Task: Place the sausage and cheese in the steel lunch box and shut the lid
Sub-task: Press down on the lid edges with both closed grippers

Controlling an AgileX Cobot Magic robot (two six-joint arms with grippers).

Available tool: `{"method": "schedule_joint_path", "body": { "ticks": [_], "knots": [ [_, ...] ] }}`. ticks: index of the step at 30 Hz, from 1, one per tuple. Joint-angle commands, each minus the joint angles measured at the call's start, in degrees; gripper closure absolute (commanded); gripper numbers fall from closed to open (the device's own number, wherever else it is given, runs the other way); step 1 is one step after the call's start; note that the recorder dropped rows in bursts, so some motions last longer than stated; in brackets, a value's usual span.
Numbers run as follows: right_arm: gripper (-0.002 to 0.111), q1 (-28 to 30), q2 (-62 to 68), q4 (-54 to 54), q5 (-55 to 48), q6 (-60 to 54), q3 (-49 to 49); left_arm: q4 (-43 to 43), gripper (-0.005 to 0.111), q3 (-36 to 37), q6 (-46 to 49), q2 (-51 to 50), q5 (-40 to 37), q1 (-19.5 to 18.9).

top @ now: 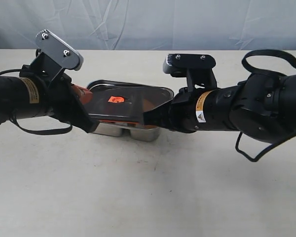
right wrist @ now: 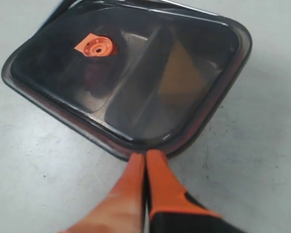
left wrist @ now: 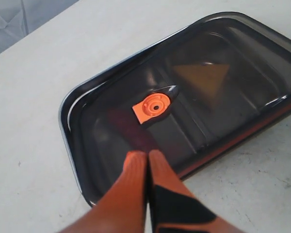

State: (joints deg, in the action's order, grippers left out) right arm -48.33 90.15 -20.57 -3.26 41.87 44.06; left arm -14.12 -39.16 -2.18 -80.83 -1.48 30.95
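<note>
The steel lunch box (top: 138,132) sits mid-table with the dark translucent lid (top: 138,97) lying on it, orange valve (top: 115,99) up. Through the lid (left wrist: 233,53) I dimly make out the red sausage (left wrist: 130,127) in one compartment and the yellow cheese (left wrist: 202,77) wedge in the other. My left gripper (left wrist: 146,154) is shut and empty, its tips over the lid's sausage end. My right gripper (right wrist: 145,156) is shut and empty, its tips at the lid's rim (right wrist: 136,145) on the cheese (right wrist: 182,73) side. Whether either touches the lid is unclear.
Both arms (top: 19,96) (top: 246,106) reach in from left and right and meet at the box. The pale tabletop (top: 148,187) spreads in front, and a grey cloth backdrop (top: 148,24) hangs behind the table's far edge.
</note>
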Motion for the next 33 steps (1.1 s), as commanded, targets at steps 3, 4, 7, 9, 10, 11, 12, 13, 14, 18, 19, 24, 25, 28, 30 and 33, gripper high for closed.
{"method": "schedule_joint_path", "body": {
  "ticks": [3,4,7,9,10,11,12,13,14,18,19,24,25,28,30,33],
  "knots": [
    [0.108,0.2,3.0,0.2,1.5,-0.4,2.5,-1.1,0.107,-0.3,-0.3,-0.2,2.3,0.6],
    [0.108,0.2,3.6,0.2,1.0,-0.4,3.0,-1.1,0.107,-0.3,-0.3,-0.3,2.4,0.6],
    [0.108,0.2,5.9,0.2,0.3,-0.4,4.8,-1.1,0.107,-0.3,-0.3,-1.2,2.5,0.6],
    [0.108,0.2,7.2,0.2,-0.2,-0.4,5.6,-1.1,0.107,-0.3,-0.3,-2.5,2.2,0.6],
    [0.108,0.2,7.5,0.2,-0.5,-0.4,5.8,-1.1,0.107,-0.3,-0.3,-3.0,1.9,0.6],
    [0.108,0.2,8.0,0.2,-0.9,-0.4,5.9,-1.1,0.107,-0.3,-0.3,-3.5,1.5,0.6],
    [0.108,0.2,8.3,0.2,-1.2,-0.4,6.0,-1.1,0.107,-0.3,-0.3,-4.0,1.5,0.6],
    [0.108,0.2,8.4,0.2,-1.5,-0.4,6.0,-1.1,0.107,-0.3,-0.3,-4.2,1.5,0.6],
    [0.108,0.2,8.7,0.2,-1.6,-0.4,6.0,-1.1,0.107,-0.3,-0.3,-4.6,1.5,0.6],
    [0.108,0.2,9.0,0.2,-1.3,-0.4,6.0,-1.1,0.107,-0.3,-0.3,-4.9,2.0,0.6],
    [0.108,0.2,9.1,0.2,-1.1,-0.4,6.0,-1.1,0.107,-0.3,-0.3,-4.9,2.2,0.6],
    [0.108,0.3,10.0,-0.5,-0.5,-0.4,6.9,-1.1,0.107,-0.3,-0.3,-4.9,2.6,0.6],
    [0.108,0.3,10.3,-0.5,-0.8,-0.4,7.3,-1.1,0.107,-0.3,-0.3,-4.9,2.6,0.6],
    [0.108,0.3,11.5,-0.5,-1.8,-0.4,8.8,-1.1,0.107,-0.3,-0.3,-4.9,2.5,0.6],
    [0.108,0.3,12.5,-0.8,-2.7,-0.4,9.8,-1.1,0.107,-0.3,-0.3,-4.9,2.5,0.6],
    [0.108,0.3,13.9,-0.9,-4.0,-0.4,11.1,-1.1,0.107,-0.3,-0.3,-4.9,2.5,0.6]
  ]
}}
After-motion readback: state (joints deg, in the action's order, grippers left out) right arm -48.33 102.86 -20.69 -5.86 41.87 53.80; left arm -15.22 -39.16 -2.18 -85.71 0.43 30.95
